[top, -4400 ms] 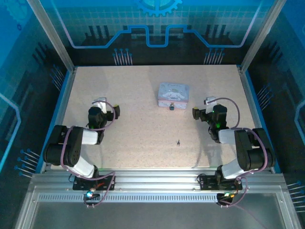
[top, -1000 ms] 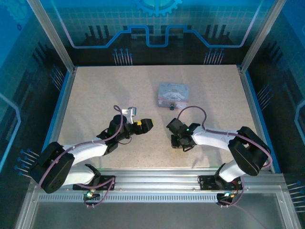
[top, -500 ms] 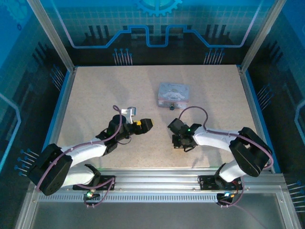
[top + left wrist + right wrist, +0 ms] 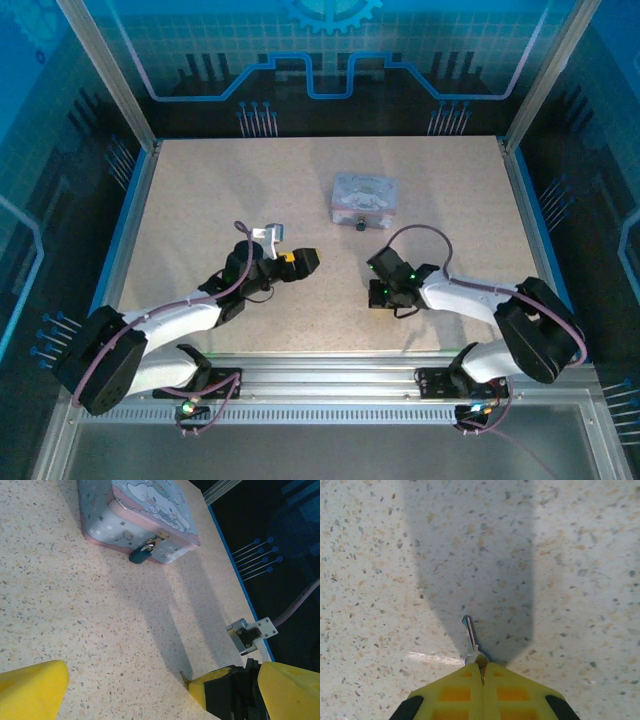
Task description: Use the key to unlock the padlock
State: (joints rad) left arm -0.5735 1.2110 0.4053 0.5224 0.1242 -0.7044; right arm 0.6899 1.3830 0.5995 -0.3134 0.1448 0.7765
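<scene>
I see tin closed, padlock hanging on its front. Right wrist view: right gripper pinching key head. My left gripper wide, facing tin.

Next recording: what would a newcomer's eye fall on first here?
The right gripper is shut on the tiny key, whose blade sticks out ahead over the speckled table. Farther back sits a pale blue cartoon tin with the small padlock hanging at its front clasp; the left gripper hangs open at mid-table.
</scene>
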